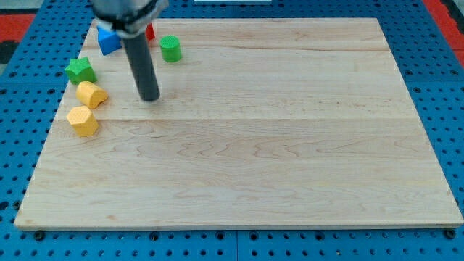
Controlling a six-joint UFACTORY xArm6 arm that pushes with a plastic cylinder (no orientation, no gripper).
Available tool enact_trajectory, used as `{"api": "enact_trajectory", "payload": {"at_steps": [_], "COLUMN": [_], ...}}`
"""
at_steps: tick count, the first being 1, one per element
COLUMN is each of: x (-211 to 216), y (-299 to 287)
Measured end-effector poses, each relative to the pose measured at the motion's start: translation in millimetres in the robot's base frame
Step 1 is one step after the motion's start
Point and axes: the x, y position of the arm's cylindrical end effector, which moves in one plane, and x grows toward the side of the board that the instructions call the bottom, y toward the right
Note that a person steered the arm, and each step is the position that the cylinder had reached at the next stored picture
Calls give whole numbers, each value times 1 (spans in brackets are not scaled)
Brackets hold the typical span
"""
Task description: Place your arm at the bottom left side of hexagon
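Observation:
A yellow hexagon block (83, 121) lies near the board's left edge. A second yellow block (91, 94), more rounded in shape, sits just above it. My tip (149, 98) rests on the board to the right of both yellow blocks, a little above the level of the hexagon, well apart from it. A green star block (80, 69) lies above the yellow blocks. A blue block (109, 40) and a red block (150, 31) sit at the top left, partly hidden by the arm. A green cylinder (170, 48) stands to the right of the rod.
The wooden board (290, 145) lies on a blue perforated table (442, 87). All the blocks are grouped in the board's top left corner.

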Motion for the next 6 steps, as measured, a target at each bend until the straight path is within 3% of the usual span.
{"api": "enact_trajectory", "payload": {"at_steps": [1,2,3,4,5,6], "x": [78,188,193,173,173,139], "y": [12,-42,-131,-167,-167,-166]}}
